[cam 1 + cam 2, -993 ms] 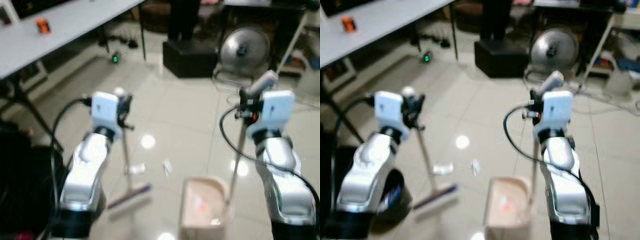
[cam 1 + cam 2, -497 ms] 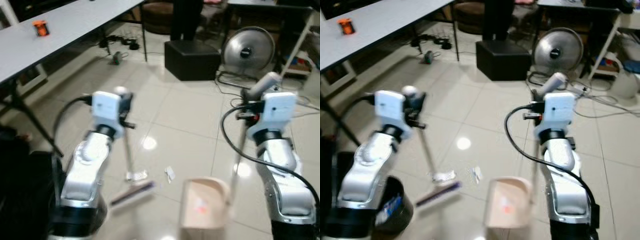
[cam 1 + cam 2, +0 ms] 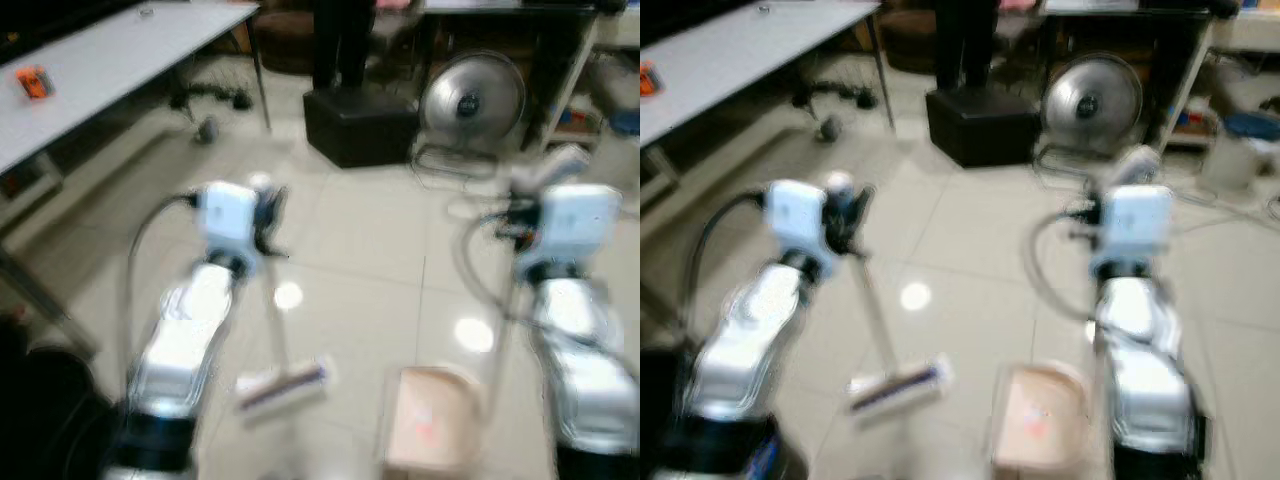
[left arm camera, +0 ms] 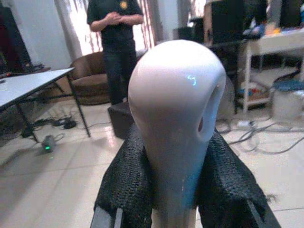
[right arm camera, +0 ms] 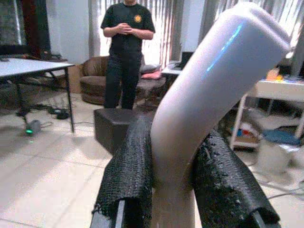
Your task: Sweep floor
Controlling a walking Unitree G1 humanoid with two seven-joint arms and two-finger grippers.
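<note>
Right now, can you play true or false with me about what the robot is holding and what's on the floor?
1. The left gripper is shut on the broom handle. True.
2. The right gripper is open and holds nothing. False: it is shut on the dustpan handle.
3. The dustpan sits on the table. False: it is low on the tiled floor, in front of the robot.
4. A fan stands on the floor beyond the robot. True.
5. A person stands in the room with hands clasped. True.
</note>
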